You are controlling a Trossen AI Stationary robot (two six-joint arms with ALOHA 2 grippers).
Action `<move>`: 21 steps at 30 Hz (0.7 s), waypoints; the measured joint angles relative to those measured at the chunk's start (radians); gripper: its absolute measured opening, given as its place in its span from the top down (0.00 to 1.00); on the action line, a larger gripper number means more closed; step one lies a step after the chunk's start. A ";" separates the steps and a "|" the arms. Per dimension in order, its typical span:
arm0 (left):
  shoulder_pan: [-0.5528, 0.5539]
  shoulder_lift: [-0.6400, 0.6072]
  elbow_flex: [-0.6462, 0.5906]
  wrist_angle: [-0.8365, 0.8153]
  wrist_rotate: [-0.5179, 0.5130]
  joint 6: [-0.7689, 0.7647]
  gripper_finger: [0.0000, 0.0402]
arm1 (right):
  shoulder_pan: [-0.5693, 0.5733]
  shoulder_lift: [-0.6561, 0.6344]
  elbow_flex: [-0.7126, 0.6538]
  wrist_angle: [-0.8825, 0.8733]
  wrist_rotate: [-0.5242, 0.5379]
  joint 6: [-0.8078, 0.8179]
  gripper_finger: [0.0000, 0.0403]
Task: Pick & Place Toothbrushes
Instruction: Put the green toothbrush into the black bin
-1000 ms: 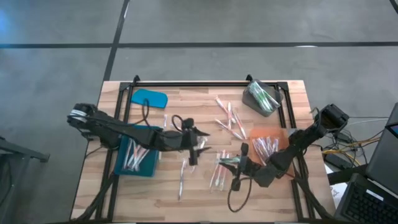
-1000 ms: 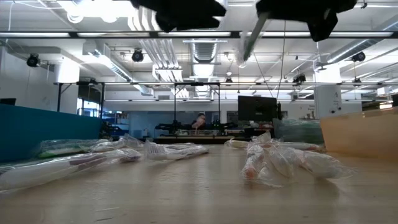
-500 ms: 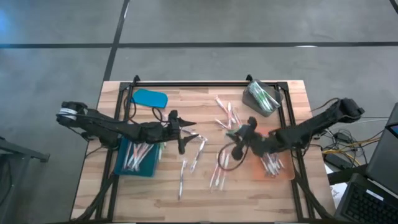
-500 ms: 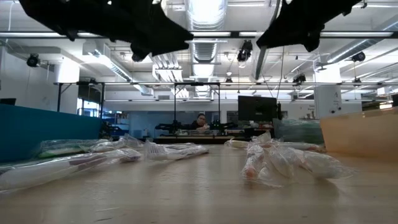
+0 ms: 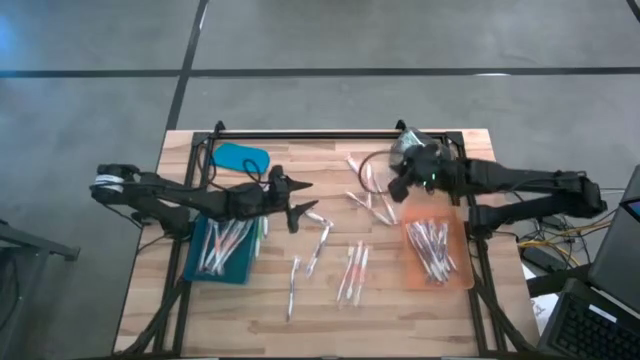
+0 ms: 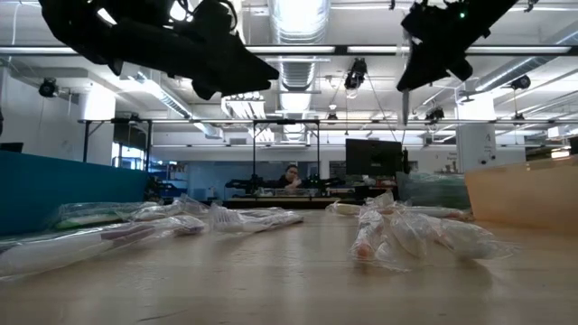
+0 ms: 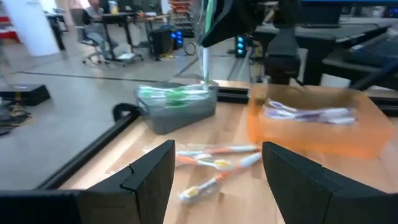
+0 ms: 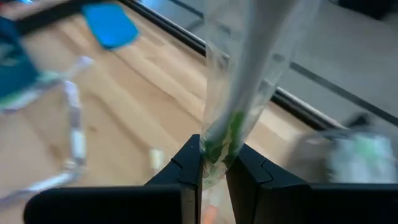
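Wooden surface is carrying loose toothbrushes; we are pinching a green wrapped toothbrush in our closed right tool, hanging just beside the grey bin, while our left tool is gaping open by the blue tray

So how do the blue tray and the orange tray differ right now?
The blue tray lies at the table's left, partly under the left arm; the orange tray lies at the right, uncovered. The left gripper, open, hovers just beyond the blue tray; the right gripper is farther from the orange one. Both hold wrapped toothbrushes.
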 joint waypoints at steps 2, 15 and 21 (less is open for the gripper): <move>0.004 0.000 0.000 0.015 -0.035 0.008 0.39 | -0.075 0.007 0.044 -0.072 -0.027 -0.035 0.91; 0.006 0.000 0.001 0.138 -0.117 0.052 0.39 | -0.406 0.209 0.376 -0.490 -0.109 -0.205 0.91; 0.013 0.000 0.001 0.132 -0.117 0.079 0.39 | -0.510 0.345 0.501 -0.645 -0.159 -0.222 0.91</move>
